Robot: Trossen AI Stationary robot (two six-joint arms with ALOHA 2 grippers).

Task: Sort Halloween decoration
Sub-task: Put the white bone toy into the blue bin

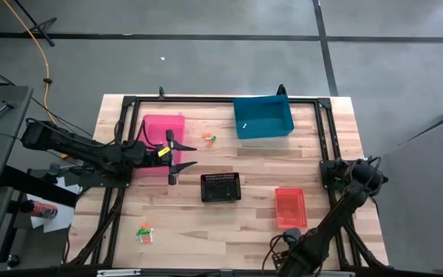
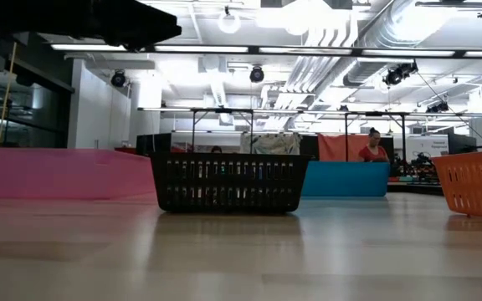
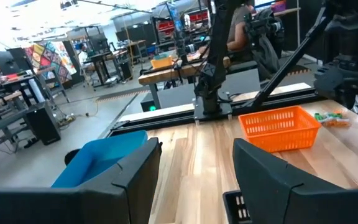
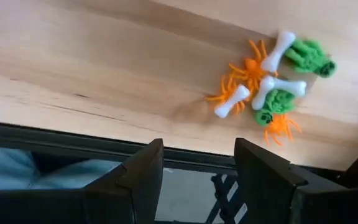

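Note:
The Halloween decoration lies in small piles of orange, white and green trinkets on the wood. One pile of orange spiders, white bones and green pieces lies by the table's near edge, just ahead of my right gripper. That gripper points steeply down, open, with nothing between its fingers. In the high view the right arm covers this pile. Two more piles lie at the near left and beside the pink bin. My left gripper hovers level and open next to the pink bin.
A black basket stands mid-table, a red-orange basket toward the right, and a blue bin at the far side. A black frame rail runs round the table. A person is in the room beyond.

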